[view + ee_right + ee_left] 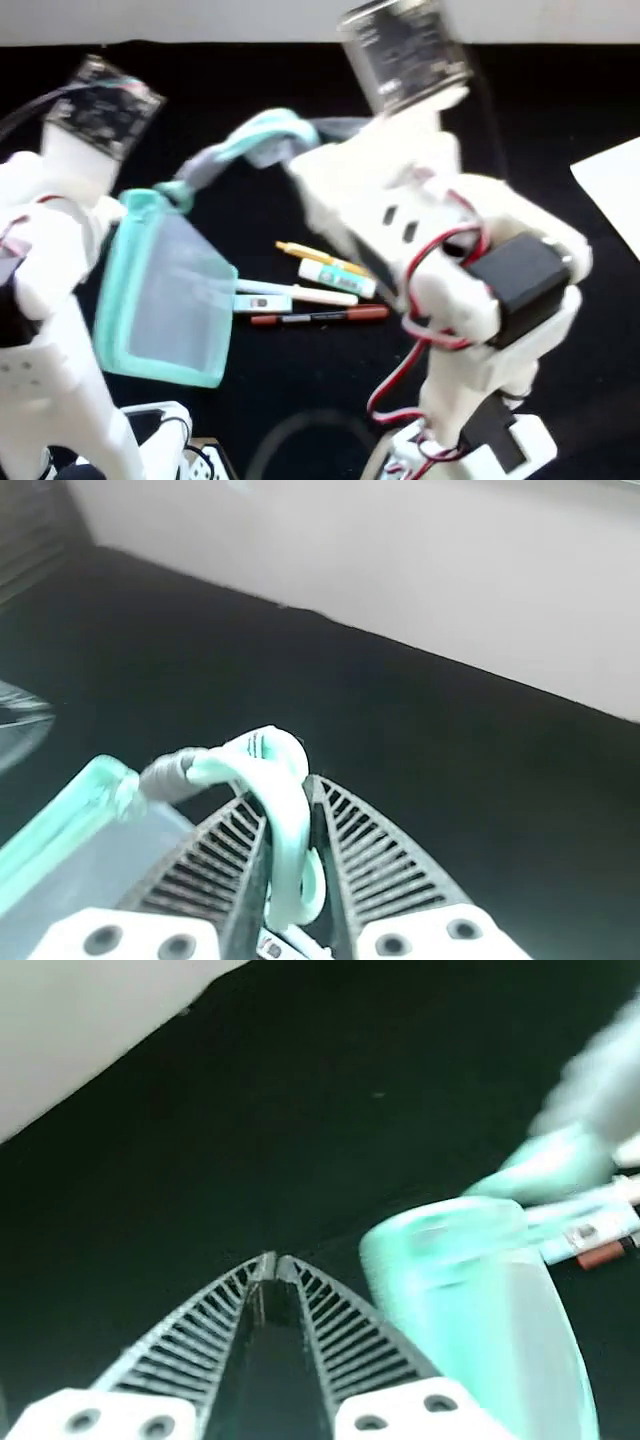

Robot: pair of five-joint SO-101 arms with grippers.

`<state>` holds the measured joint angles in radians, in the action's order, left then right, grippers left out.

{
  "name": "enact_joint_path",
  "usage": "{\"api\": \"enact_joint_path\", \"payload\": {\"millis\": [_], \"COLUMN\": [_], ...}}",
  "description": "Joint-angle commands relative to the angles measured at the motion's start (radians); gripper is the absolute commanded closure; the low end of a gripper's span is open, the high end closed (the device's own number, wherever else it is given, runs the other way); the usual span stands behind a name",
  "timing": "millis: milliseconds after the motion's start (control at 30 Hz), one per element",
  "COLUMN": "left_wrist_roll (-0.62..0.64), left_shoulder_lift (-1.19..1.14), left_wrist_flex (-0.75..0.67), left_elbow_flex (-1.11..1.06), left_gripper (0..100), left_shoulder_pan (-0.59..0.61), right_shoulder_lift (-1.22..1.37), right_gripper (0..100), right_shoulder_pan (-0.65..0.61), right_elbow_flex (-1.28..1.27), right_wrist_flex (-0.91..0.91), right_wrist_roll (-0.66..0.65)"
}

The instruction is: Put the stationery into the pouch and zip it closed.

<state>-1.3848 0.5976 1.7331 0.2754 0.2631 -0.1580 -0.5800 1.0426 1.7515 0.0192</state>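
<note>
right gripper (288,790) is clamped on the teal-and-grey fabric wrist strap (270,755), with the loop pinched between the ribbed fingers. the strap runs from there down to a corner of the translucent teal soft-plastic pouch (165,300), which hangs from it above the black cloth table (560,100). left gripper (270,1258) has its tips pressed together on nothing and sits just beside the pouch.

five loose items (310,292) (yellow, white-green, white, a short white-and-light-blue one, red-brown) lie just beside the pouch edge that faces the right arm. their long axes run roughly side to side in the high view, ends pointing at the pouch.

key relation: the pouch sits between the left gripper and the pens, so the free hand likely has to reach past it. can't tell which pouch edge has the zip, or whether it is open.
</note>
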Motion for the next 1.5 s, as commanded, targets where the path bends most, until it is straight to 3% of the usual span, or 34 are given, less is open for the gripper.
{"api": "enact_joint_path", "payload": {"millis": [0, 367, 633, 800, 1067, 1200, 1367, 1467], "left_wrist_roll": [0.098, 0.175, 0.494, 0.508, 0.522, 0.632, 0.913, 0.968], "left_shoulder_lift": [0.01, 0.018, 0.151, 0.318, 0.627, 0.731, 0.814, 0.82], "left_wrist_flex": [-0.015, 0.026, 0.025, 0.028, 0.031, 0.014, -0.215, -0.356], "left_elbow_flex": [0.05, 0.094, -0.013, -0.254, -0.857, -1.159, -1.365, -1.409], "left_gripper": [99, 99, 99, 99, 99, 99, 99, 99], "left_shoulder_pan": [0.015, 0.016, 0.015, 0.007, -0.005, -0.168, -0.452, -0.552], "right_shoulder_lift": [-0.013, -0.101, -0.099, -0.099, -0.019, 0.018, 0.041, 0.053], "right_gripper": [99.2, 99.2, 99.2, 99.2, 99.2, 99.2, 99.2, 99.2], "right_shoulder_pan": [0.114, 0.16, -0.031, -0.142, -0.213, -0.257, -0.323, -0.344], "right_elbow_flex": [0.008, 0.008, 0.007, 0.008, 0.01, 0.01, 0.01, 0.01], "right_wrist_flex": [0.008, -0.004, -0.14, -0.174, -0.177, -0.191, -0.209, -0.219], "right_wrist_roll": [0.014, 0.009, -0.044, -0.061, -0.057, -0.06, -0.061, -0.061]}}
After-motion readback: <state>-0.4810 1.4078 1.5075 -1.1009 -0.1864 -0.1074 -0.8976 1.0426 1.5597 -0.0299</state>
